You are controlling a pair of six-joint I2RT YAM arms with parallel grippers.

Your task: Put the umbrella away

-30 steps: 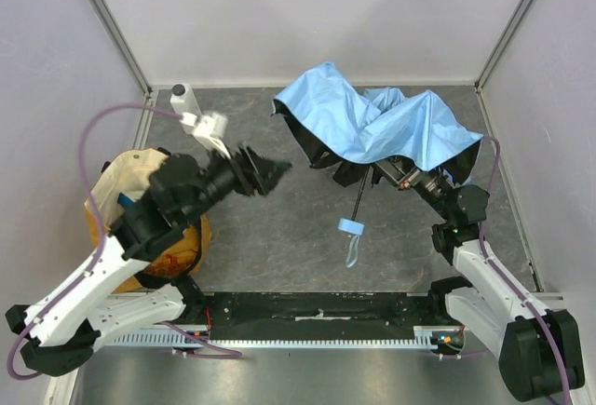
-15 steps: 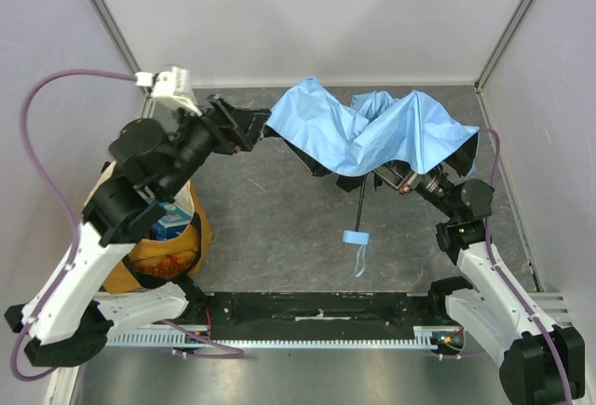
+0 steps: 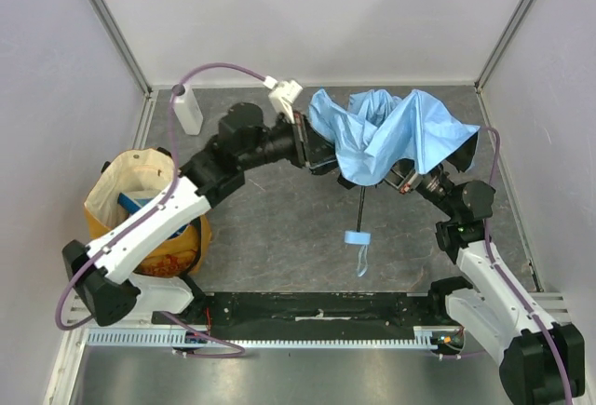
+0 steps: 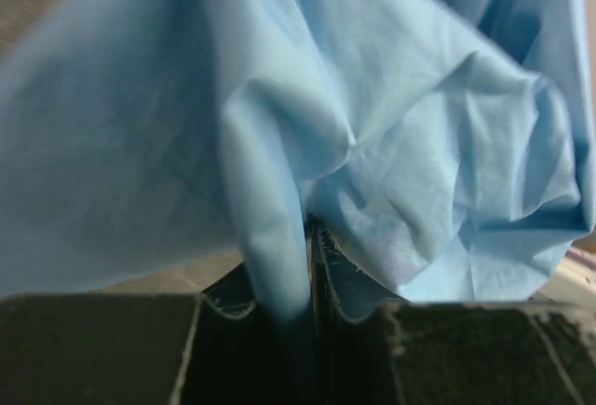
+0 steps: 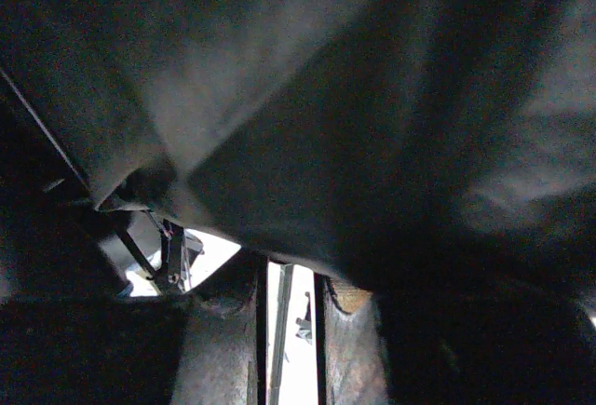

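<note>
And there it went: the left gripper [image 3: 307, 144], which a second ago hung wide over the table [image 3: 270, 228] near the tote bag [image 3: 107, 186], swung across and snapped down on the near edge of the umbrella [image 3: 391, 130]. The wrist view showed a pleat of sky-blue cloth pinched between its narrowed jaws, the rest of the canopy billowing just ahead of it. Opposite, the right gripper [image 3: 410, 180] sat tucked under the far side of the canopy, jaws narrow as before and seemingly closed on the black shaft [image 3: 360, 208], which dangled below toward the table. The canopy had been crowded in toward that right gripper, more bunched than spread. I judged that both ends were now secured, so gathering the cloth around the shaft could begin, though the stowing was plainly not done.
</note>
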